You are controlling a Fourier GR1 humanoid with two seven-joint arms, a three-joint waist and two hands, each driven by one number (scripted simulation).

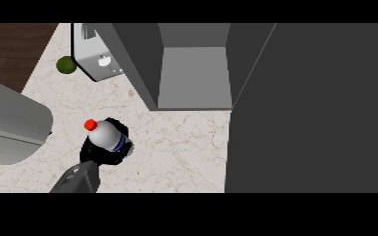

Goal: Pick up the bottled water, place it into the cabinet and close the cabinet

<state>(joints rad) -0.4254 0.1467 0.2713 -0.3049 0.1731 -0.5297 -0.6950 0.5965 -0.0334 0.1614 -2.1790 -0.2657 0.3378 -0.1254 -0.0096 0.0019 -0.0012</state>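
Note:
The bottled water (105,135) is a pale bottle with a red cap and a blue label, tilted with its cap toward the upper left. My left hand (96,156) is curled round its lower part, above the marble counter (177,145) at the lower left. The grey cabinet (192,75) stands open ahead and to the right of the bottle, and its inner shelf shows bare. Its dark door (310,110) is swung open and fills the right side of the view. My right hand does not show.
A silver appliance (100,62) stands just left of the cabinet, with a green round fruit (66,64) beside it. A large grey rounded object (18,125) sits at the counter's left edge, close to the bottle.

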